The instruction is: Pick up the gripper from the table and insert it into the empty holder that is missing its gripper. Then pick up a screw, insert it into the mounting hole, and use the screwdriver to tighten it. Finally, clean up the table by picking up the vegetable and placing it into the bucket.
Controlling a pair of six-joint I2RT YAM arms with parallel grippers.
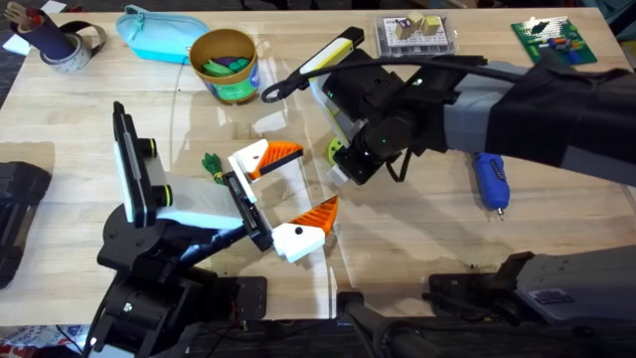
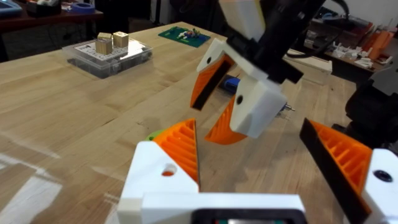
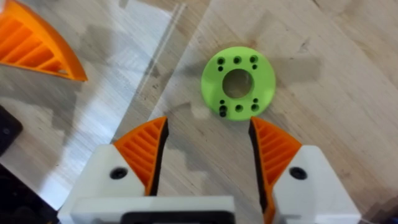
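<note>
At table centre, left gripper (image 1: pixel 290 194) spread wide, empty, right gripper (image 3: pixel 208 146) open just above green ring (image 3: pixel 238 83), screwdriver (image 1: pixel 490 178) at 3 o'clock, bucket (image 1: pixel 224 64) at 11 o'clock.

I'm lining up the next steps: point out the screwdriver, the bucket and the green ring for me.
screwdriver (image 1: pixel 490 178): overhead view, middle of its blue body.
bucket (image 1: pixel 237 86): overhead view, green band on its near side wall.
green ring (image 3: pixel 263 75): right wrist view, flat face beside the centre hole.
</note>
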